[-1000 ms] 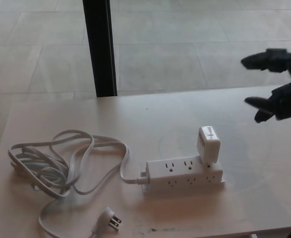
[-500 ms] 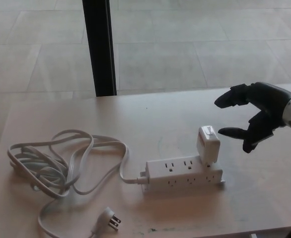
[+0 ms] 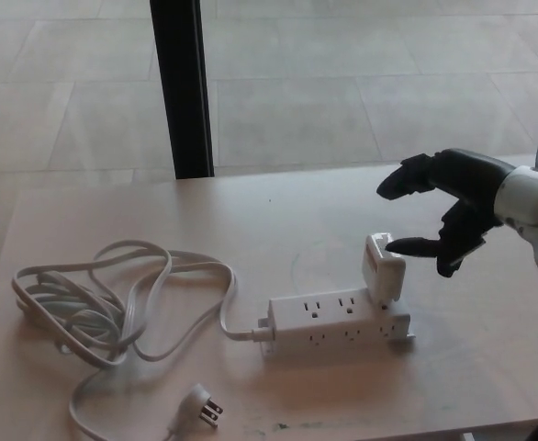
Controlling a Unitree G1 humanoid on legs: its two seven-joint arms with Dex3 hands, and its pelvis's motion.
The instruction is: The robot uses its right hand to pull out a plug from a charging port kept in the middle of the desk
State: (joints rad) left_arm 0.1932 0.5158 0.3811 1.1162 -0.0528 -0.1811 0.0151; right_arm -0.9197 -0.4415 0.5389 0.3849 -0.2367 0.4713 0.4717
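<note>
The pale tabletop point(image 3: 489, 367) fills the lower half of the view, with tiled floor point(image 3: 342, 101) and a dark vertical post point(image 3: 182, 87) behind it at 12 o'clock. A long white cord point(image 3: 113, 312) lies looped over the 9 o'clock side, its bare pronged end point(image 3: 202, 404) resting near 7 o'clock. The cord runs into the left end of the white power strip point(image 3: 338, 323), which lies just right of centre. The plug point(image 3: 383, 268), a white block-shaped adapter, stands seated in the strip's right-hand end, tilted a little toward 11 o'clock.

The right robot hand point(image 3: 453, 207) reaches in from 3 o'clock. Over the past second it has dropped from high at the right edge and travelled leftward, so that it is now just beside the plug. It holds nothing and is spread wide: the upper fingers point(image 3: 407, 179) arch above the plug at 1 o'clock of it, while the thumb point(image 3: 414, 245) points at the plug's top right corner, very near or barely touching; I cannot tell which. The plug and strip have not shifted.

This looks like the end of the approach. The hand probably needs to settle slightly lower and close around the plug's sides before pulling up. The left robot hand does not show.
</note>
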